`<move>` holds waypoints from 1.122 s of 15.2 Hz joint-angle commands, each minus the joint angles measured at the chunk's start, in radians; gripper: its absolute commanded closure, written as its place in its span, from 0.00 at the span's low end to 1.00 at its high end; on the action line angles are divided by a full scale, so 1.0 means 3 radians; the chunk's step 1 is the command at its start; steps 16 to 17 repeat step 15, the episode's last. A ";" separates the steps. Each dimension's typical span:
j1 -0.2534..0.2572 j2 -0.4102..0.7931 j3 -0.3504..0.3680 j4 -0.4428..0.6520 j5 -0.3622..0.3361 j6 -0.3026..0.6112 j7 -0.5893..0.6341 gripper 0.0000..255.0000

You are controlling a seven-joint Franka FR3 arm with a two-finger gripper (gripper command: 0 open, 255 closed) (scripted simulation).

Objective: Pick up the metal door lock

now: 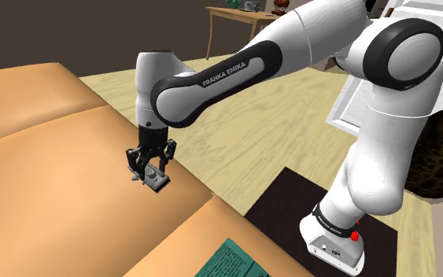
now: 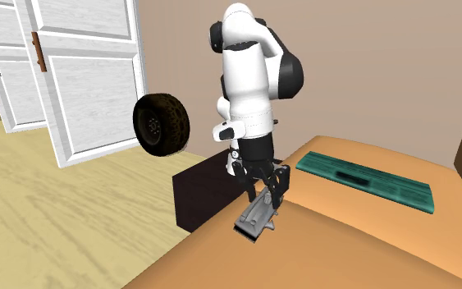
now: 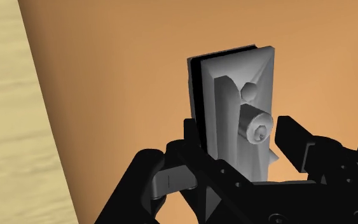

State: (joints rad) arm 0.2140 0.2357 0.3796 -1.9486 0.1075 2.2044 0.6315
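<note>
The gripper (image 1: 153, 168) is open around the grey lock (image 1: 159, 180), which is tilted and sits close to the edge of the tan desk (image 1: 54, 189). In the shoulder view a green board (image 1: 229, 262) lies at the lock's 5 o'clock, and the stand (image 1: 334, 240) at its 4 o'clock

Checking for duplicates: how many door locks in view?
1: the grey door lock is at the pincer, near the edge of the orange surface. Others may hide behind the arm.
</note>
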 commanded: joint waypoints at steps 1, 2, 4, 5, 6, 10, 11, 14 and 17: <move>-0.0004 -0.0029 0.0003 0.0038 0.0008 -0.0076 0.0004 1.00; -0.0006 -0.0050 0.0005 0.0059 0.0014 -0.0116 0.0005 1.00; -0.0011 -0.0088 0.0007 0.0104 0.0024 -0.0197 0.0008 1.00; -0.0014 -0.0107 0.0009 0.0127 0.0029 -0.0238 0.0010 1.00; -0.0016 -0.0124 0.0010 0.0151 0.0033 -0.0278 0.0012 1.00; -0.0024 -0.0189 0.0013 0.0255 0.0049 -0.0443 0.0021 1.00; -0.0025 -0.0203 0.0013 0.0283 0.0052 -0.0484 0.0024 1.00; -0.0029 -0.0232 0.0014 0.0345 0.0058 -0.0573 0.0031 1.00; -0.0029 -0.0232 0.0014 0.0345 0.0058 -0.0573 0.0031 1.00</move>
